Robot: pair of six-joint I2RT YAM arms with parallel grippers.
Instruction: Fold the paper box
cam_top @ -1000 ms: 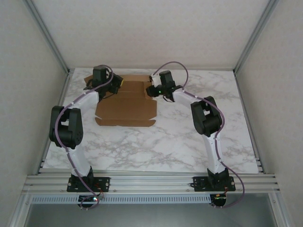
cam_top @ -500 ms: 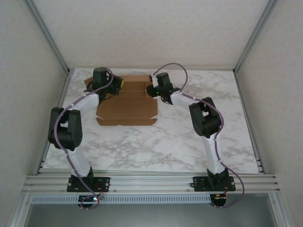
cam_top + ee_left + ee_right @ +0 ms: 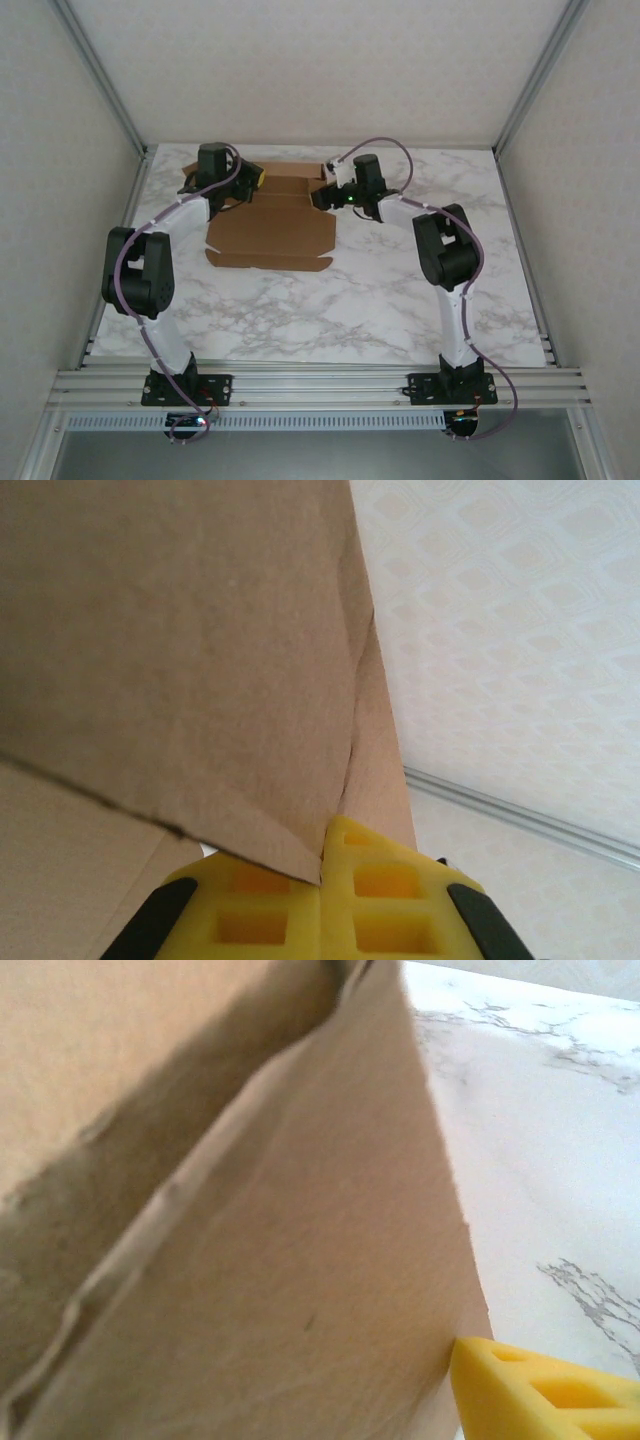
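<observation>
Left gripper (image 3: 322, 875): pads (image 3: 385, 900) pressed together, pinching a flap edge of the box (image 3: 270, 232). The cardboard corner runs straight into the seam between them. The flap rises tilted away from my fingertips, with a crease just above the pinch. Wall (image 3: 520, 630) is past it on my right. Versus 1 s ago this arm has barely changed; the wrist sits at the same far-left corner of the box.

Box: on the table (image 3: 380, 300), big panel flat, spanning between my two grippers and reaching back from them toward my bases. Its near edge has slid slightly rightward since 1 s ago. Wrist views show a flap lifted at each gripper.

Right gripper (image 3: 322, 192): at the box's far-right corner, with a flap standing against the inner face of my one visible finger (image 3: 540, 1395). The other finger is hidden behind cardboard, but I'm spread, not clamped. Change: the wrist has swung out to the right versus 1 s and 0.5 s ago, the elbow followed, and the cable (image 3: 385, 150) loop arcs wider. Marble table shows just right of that finger.
</observation>
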